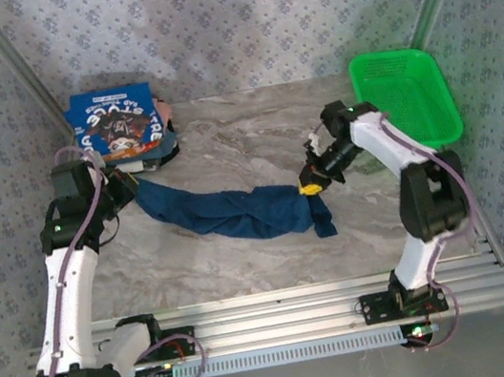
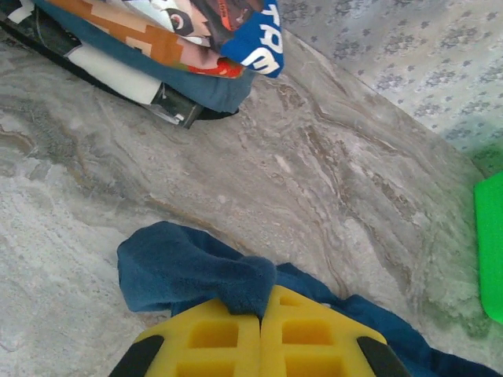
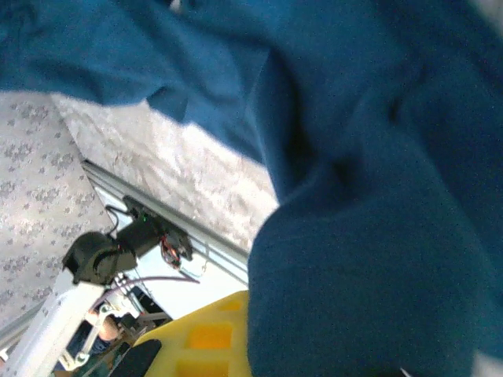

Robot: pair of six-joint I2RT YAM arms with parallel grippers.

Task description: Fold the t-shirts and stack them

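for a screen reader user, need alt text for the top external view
Left fingers and right fingers each grip an end of a bunched dark blue t-shirt across the marble table. Folded shirts back left, green basket back right.

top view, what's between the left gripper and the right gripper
A dark blue t-shirt, bunched into a long roll, runs from the left gripper to the right gripper, each shut on one end. The top view shows it.

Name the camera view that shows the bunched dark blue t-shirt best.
Top external: the whole t-shirt runs bunched from the left gripper to the right gripper. The left wrist view gives one pinched end; the right wrist view, a blurred close-up of cloth.
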